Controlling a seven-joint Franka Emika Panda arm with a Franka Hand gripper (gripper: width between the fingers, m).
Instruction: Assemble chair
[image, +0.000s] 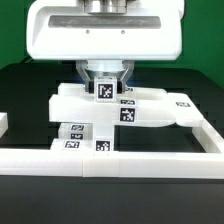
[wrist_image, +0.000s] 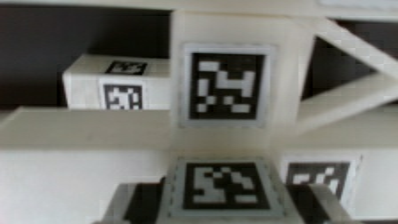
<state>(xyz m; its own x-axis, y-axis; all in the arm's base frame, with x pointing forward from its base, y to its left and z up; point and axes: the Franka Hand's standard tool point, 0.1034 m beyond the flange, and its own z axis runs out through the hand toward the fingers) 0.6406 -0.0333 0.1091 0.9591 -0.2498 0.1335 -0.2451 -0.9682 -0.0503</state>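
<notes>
The chair lies in white tagged parts on the black table. A broad flat part with side bars spreads below the hand. On it stands a small tagged block, and my gripper comes straight down over it. In the wrist view the same block fills the gap of the gripper, and the dark fingers press against both its sides. Beyond it I see a bar with a large tag and a small cube.
A long low white border wall runs along the front and turns up the exterior view's right side. More tagged chair pieces lie just behind this wall, at the exterior view's left. The bulky white hand hides what is behind it.
</notes>
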